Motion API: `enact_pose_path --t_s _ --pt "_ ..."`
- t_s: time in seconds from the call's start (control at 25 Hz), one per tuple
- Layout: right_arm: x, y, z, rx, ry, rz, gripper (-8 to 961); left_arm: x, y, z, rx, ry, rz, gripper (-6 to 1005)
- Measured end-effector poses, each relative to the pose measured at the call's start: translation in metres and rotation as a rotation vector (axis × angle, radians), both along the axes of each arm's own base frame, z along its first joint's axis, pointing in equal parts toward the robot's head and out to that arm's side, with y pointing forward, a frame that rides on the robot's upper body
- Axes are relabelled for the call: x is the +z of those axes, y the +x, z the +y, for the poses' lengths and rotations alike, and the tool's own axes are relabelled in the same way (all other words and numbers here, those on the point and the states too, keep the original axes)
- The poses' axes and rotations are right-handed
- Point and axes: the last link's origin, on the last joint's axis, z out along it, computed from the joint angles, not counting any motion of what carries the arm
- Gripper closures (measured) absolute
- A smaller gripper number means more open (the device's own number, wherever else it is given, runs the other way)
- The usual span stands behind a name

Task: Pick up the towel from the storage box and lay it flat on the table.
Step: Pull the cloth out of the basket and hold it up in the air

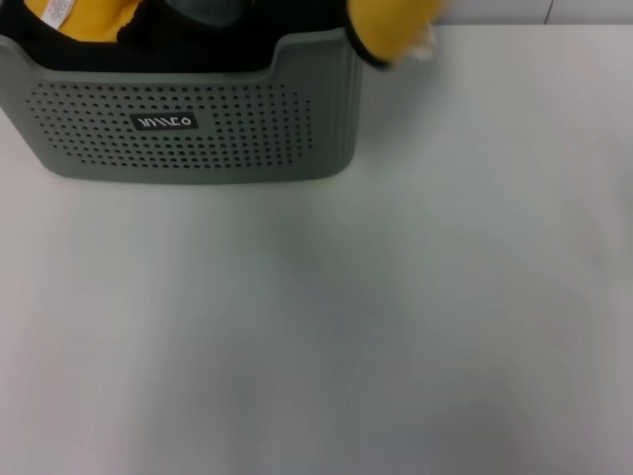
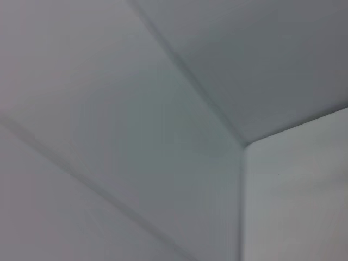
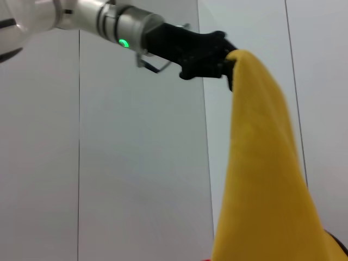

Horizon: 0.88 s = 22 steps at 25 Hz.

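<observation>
Mustard-yellow towel (image 3: 261, 179) is hanging clamped in the left pincer (image 3: 225, 68) above the storage box (image 1: 198, 129), needing spreading on the counter (image 1: 346, 327).

Lab-like room, plain white table (image 1: 396, 317), pale panelled walls (image 3: 136, 179)

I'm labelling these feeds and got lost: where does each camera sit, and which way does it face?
Head: high on the robot, looking down at the table, the box and an edge of the towel; no arm shows.
Left wrist: on the left arm, facing only bare wall panels; no fingers show.
Right wrist: on the right arm, looking across at the left gripper pinching the towel's top; its own fingers don't show.
Shared: head and right wrist both see the towel.
</observation>
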Motion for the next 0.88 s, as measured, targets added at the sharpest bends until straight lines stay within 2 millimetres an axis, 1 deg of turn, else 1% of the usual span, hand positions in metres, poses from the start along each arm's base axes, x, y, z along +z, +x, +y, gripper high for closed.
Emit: enact_pose_path --t_s 0.12,0.24,0.32,0.44,0.52,0.72,0.8,0.88 --pt "0.0 0.0 -0.001 0.002 -0.004 -0.005 186 -0.029 0.004 0.013 -0.026 -0.158 0.007 976" --pt "0.002 0.0 -0.005 0.027 -0.026 -0.003 186 -0.055 -0.002 0.024 -0.053 -0.31 -0.001 976" --pt "0.003 -0.002 -0.01 0.055 -0.046 0.002 186 -0.064 -0.013 0.031 -0.05 -0.385 0.004 976" --pt "0.005 -0.005 -0.019 0.11 -0.072 0.02 187 -0.073 -0.033 0.04 -0.025 -0.47 0.022 976" --pt "0.007 -0.004 -0.024 0.119 -0.074 0.031 187 -0.08 -0.052 0.045 0.003 -0.529 0.041 975" --pt "0.008 0.009 -0.036 0.067 -0.076 0.039 187 -0.097 -0.088 0.046 0.063 -0.619 0.098 975" --pt "0.008 0.012 -0.038 0.055 -0.078 0.036 187 -0.101 -0.102 0.046 0.104 -0.636 0.12 975" --pt "0.009 0.013 -0.038 0.043 -0.074 0.032 186 -0.105 -0.113 0.044 0.141 -0.65 0.152 975"
